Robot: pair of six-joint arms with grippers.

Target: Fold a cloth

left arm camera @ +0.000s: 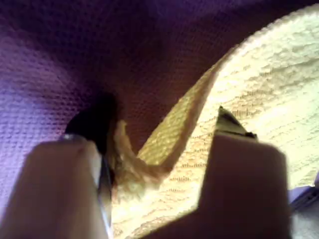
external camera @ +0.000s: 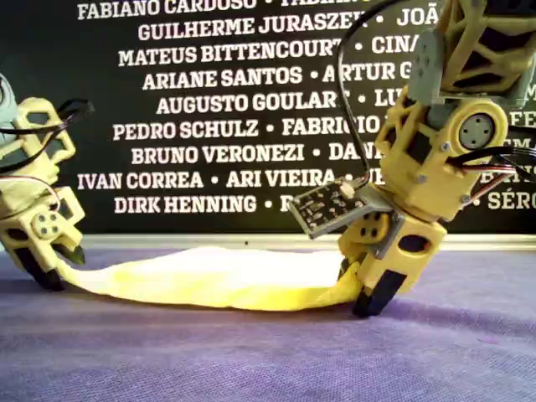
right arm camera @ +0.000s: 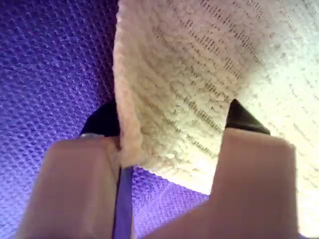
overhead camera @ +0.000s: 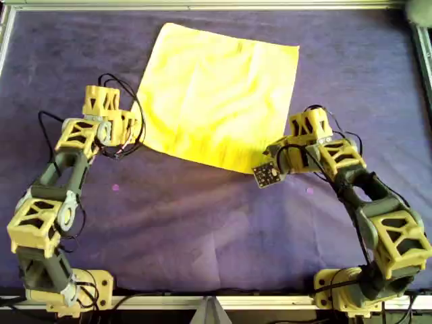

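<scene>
Yellow cloth [overhead camera: 216, 94] corners sit between both bent arms' spread jaws, left gripper [overhead camera: 135, 128] and right gripper [overhead camera: 280, 156].

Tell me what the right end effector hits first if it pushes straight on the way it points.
The cloth: its corner already lies between the right end effector's open jaws, with the purple table covering likely just beneath.

The right gripper [right arm camera: 169, 124] is presenting 2 pale fingers [right arm camera: 75, 184] with dark tips, standing apart with a gap between them. The cloth [right arm camera: 209, 84], pale yellow with a coarse woven texture, is lying between the 2 fingers, its edge running against the inner face of 1 finger. The purple table covering [right arm camera: 55, 59] is showing beside and beneath the cloth.
</scene>
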